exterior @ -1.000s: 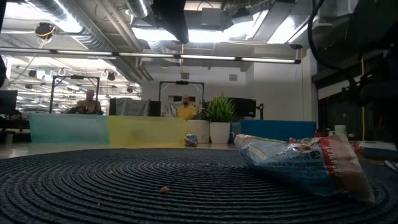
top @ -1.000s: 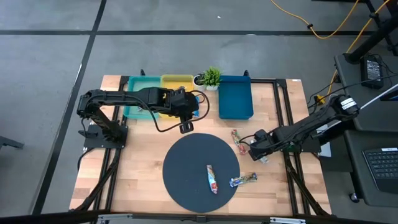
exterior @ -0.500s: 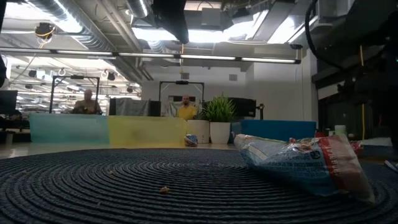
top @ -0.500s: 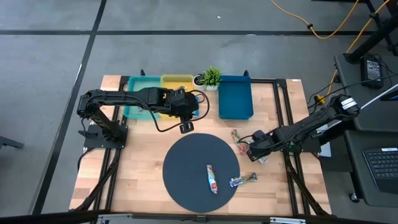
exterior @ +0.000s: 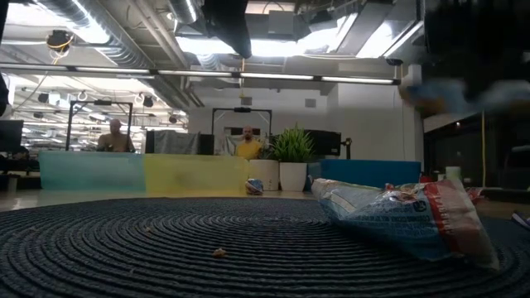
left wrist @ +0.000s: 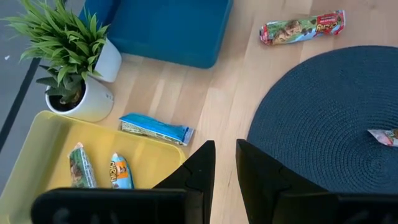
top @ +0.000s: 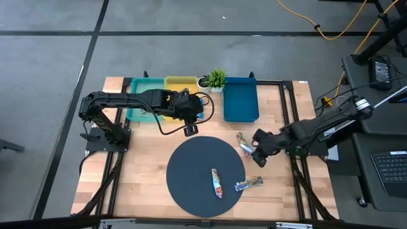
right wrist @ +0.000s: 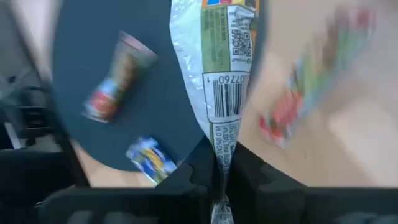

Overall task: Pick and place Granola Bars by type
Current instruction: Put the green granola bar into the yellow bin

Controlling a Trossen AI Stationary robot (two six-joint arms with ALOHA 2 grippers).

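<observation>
My right gripper point(top: 257, 152) hovers off the right rim of the round dark mat point(top: 205, 175), shut on a silver-green granola bar point(right wrist: 225, 68) with a barcode. A red-green bar point(top: 242, 141) lies on the wood beside it. A red bar point(top: 217, 182) lies on the mat and a blue bar point(top: 248, 184) at the mat's right rim. My left gripper point(top: 191, 130) hangs above the mat's far edge, its fingers point(left wrist: 202, 165) almost together and holding nothing. Another blue bar point(left wrist: 155, 129) lies beside the yellow tray point(left wrist: 37, 155), which holds two bars point(left wrist: 81, 165). My right gripper pinches the flat end seam point(right wrist: 219, 152) of the silver-green bar's wrapper between its two fingers. The fingers slant down and lie along the bar. The bar reaches out past the fingertips, lifted clear of the table.
A teal tray point(top: 145, 95), the yellow tray point(top: 180, 86) and a blue tray point(top: 240, 98) stand in a row at the far edge, with a small potted plant point(top: 215, 79) between the last two. People sit in the room beyond the table point(exterior: 240, 145).
My right gripper has shut on the silver-green bar's end, risen from the table and rolled. The bar has come up off the wood with it.
</observation>
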